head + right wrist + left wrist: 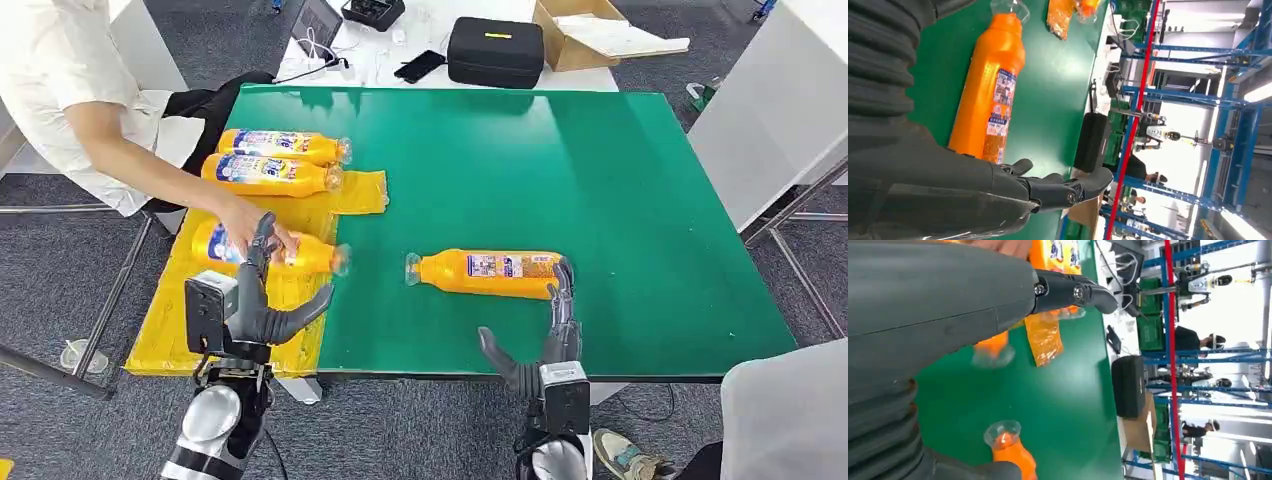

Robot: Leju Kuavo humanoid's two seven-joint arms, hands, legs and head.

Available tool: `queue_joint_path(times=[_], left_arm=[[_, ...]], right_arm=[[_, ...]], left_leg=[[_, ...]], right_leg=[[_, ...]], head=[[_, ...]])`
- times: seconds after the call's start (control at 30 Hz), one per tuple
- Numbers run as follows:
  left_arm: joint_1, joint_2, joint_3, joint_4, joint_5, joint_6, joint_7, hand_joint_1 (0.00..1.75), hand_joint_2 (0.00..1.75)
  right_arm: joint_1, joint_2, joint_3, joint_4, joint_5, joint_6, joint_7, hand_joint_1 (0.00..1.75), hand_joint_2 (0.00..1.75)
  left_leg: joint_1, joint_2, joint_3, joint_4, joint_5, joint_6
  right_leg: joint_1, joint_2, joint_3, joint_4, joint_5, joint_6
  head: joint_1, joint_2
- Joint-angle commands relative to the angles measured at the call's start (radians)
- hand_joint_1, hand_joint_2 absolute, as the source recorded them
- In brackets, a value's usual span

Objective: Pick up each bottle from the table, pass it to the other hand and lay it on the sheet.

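You can see four orange bottles with blue-white labels and clear caps, all lying on their sides. Two of them (283,146) (270,174) lie side by side on the yellow sheet (190,310) at the table's left edge, caps to the right, and a third bottle (300,255) lies nearer on the sheet with its cap over the green mat. The fourth bottle (490,272) lies alone on the mat near the front edge, well apart from the sheet, its cap pointing left.

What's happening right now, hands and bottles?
Left hand open, at the yellow sheet. Right hand open beside orange plastic bottle on green table. Person's hand on sheet bottle.
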State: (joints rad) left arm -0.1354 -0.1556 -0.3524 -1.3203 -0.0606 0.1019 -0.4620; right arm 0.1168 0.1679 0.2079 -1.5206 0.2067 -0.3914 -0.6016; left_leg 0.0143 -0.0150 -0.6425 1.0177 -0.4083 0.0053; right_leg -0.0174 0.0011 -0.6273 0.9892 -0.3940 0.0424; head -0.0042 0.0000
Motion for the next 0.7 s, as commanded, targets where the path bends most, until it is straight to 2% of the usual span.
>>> queue_joint_path(times=[0.03, 0.07, 0.17, 0.2, 0.37, 0.43, 0.57, 0.6, 0.7], left_arm=[[-0.029, 0.006, -0.092, 0.072, 0.010, 0.020, 0.011, 0.00, 1.75], [-0.029, 0.006, -0.092, 0.072, 0.010, 0.020, 0.011, 0.00, 1.75], [-0.027, 0.006, -0.094, 0.071, 0.010, 0.022, 0.010, 0.00, 1.75], [-0.028, 0.009, -0.097, 0.070, 0.010, 0.025, 0.010, 0.00, 1.75], [-0.006, 0.000, -0.163, 0.063, -0.001, 0.046, 0.017, 0.00, 1.75], [0.005, -0.004, -0.202, 0.074, 0.002, 0.054, 0.016, 0.00, 1.75], [0.016, -0.003, -0.226, 0.077, 0.014, 0.082, 0.008, 0.00, 1.75], [0.019, -0.004, -0.228, 0.074, 0.016, 0.083, 0.008, 0.00, 1.75], [0.014, -0.018, -0.227, 0.077, 0.052, 0.089, 0.017, 0.00, 1.75]], right_arm=[[-0.005, -0.041, -0.006, 0.031, 0.086, -0.078, -0.030, 0.00, 1.75], [-0.005, -0.041, -0.006, 0.031, 0.086, -0.078, -0.030, 0.00, 1.75], [-0.005, -0.042, -0.006, 0.032, 0.086, -0.078, -0.030, 0.00, 1.75], [-0.005, -0.043, -0.006, 0.033, 0.104, -0.097, -0.035, 0.00, 1.75], [-0.003, -0.077, 0.022, 0.032, 0.235, -0.220, -0.048, 0.00, 1.75], [-0.010, -0.106, 0.037, 0.040, 0.318, -0.276, -0.023, 0.00, 1.75], [-0.044, -0.138, 0.049, 0.086, 0.408, -0.306, 0.013, 0.00, 1.75], [-0.052, -0.141, 0.045, 0.099, 0.453, -0.307, 0.028, 0.00, 1.75], [-0.084, -0.146, 0.031, 0.158, 0.592, -0.307, 0.080, 0.00, 1.75]], left_leg=[[0.000, 0.000, 0.002, -0.001, -0.001, 0.001], [0.001, 0.001, 0.008, 0.000, -0.003, 0.001], [0.000, 0.000, 0.002, -0.001, 0.000, 0.000], [0.000, 0.001, 0.004, -0.001, -0.001, 0.001], [0.000, 0.000, 0.005, -0.001, -0.002, 0.001], [0.000, 0.000, 0.006, -0.001, -0.002, 0.001], [0.000, 0.001, 0.006, -0.001, -0.002, 0.001], [0.000, 0.003, 0.010, -0.002, -0.004, 0.001], [0.000, 0.003, 0.006, -0.001, -0.002, 0.001]], right_leg=[[0.000, -0.001, 0.003, -0.001, -0.001, -0.001], [0.001, -0.001, 0.009, -0.002, -0.002, -0.002], [0.000, -0.001, 0.003, -0.001, 0.000, -0.001], [0.001, -0.001, 0.005, -0.001, -0.001, -0.001], [0.000, -0.001, 0.006, -0.001, -0.002, -0.002], [0.000, -0.001, 0.007, -0.002, -0.002, -0.002], [0.000, 0.000, 0.007, -0.002, -0.001, -0.001], [0.001, 0.001, 0.011, -0.003, -0.003, -0.002], [0.001, 0.001, 0.007, -0.002, -0.001, -0.002]], head=[[0.000, 0.000], [0.000, 0.000], [0.000, 0.000], [0.000, 0.000], [0.000, 0.000], [0.000, 0.000], [0.000, 0.000], [0.000, 0.000], [0.000, 0.000]])
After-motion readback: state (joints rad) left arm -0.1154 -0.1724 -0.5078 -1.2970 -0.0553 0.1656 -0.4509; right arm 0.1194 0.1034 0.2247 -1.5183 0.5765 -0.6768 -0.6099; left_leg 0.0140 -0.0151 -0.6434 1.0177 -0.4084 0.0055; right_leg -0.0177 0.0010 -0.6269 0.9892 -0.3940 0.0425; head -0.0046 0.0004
